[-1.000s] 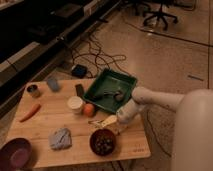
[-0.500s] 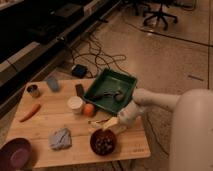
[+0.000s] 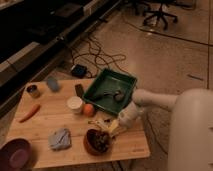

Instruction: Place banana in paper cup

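GRASP STAGE: A mobile robot's white arm [image 3: 150, 98] reaches in from 3 o'clock over a wooden counter [image 3: 135, 147], with its tool [image 3: 116, 127] down at the banana [image 3: 102, 123]. The pale fruit lies on the boards just above the brown bowl [image 3: 97, 142] and below the green tray [image 3: 128, 80]. The tool sits at the banana's right end, but it cannot be told here whether it is apart, together or clamped on the fruit.

The banana does not look lifted, so the task appears to be at the pick-up, with the delivery not yet begun. The paper cup [image 3: 75, 104] stands upright at about 10 o'clock from the banana, close by. A round orange fruit [image 3: 88, 109] sits just beside the cup at its 4 o'clock, between cup and banana.

The next move likely calls for a firm hold, then a lift high enough to clear the orange fruit. A short carry toward 10 o'clock would follow. The banana would then need tipping end-down, since it looks longer than the cup's mouth is wide.
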`<state>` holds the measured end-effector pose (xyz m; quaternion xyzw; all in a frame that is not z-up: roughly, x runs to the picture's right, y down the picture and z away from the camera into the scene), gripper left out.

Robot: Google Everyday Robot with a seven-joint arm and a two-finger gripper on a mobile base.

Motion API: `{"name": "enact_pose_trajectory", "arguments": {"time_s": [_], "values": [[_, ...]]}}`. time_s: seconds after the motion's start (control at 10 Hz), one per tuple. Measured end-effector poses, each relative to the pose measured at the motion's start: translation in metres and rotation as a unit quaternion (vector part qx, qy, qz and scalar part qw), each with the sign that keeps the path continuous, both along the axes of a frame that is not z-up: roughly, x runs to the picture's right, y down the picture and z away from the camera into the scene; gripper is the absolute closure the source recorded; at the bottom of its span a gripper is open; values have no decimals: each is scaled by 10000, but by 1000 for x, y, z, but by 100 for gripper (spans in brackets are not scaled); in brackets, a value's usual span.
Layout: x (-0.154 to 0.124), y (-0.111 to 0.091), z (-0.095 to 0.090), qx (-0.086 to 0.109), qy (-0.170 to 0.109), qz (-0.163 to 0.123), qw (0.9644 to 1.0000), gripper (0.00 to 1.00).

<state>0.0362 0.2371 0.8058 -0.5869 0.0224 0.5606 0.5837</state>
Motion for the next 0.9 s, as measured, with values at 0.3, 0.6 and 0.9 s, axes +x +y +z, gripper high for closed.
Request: {"name": "enact_pose_trajectory", "arguments": {"time_s": [0.3,0.6,0.9], "values": [[-5,-5,-5,395,-329,-238,9984,46],[-9,-13,-11,549,-176,-383,9976,46],[-14,-24,-19,704,-59,-529,9961,77]]}}
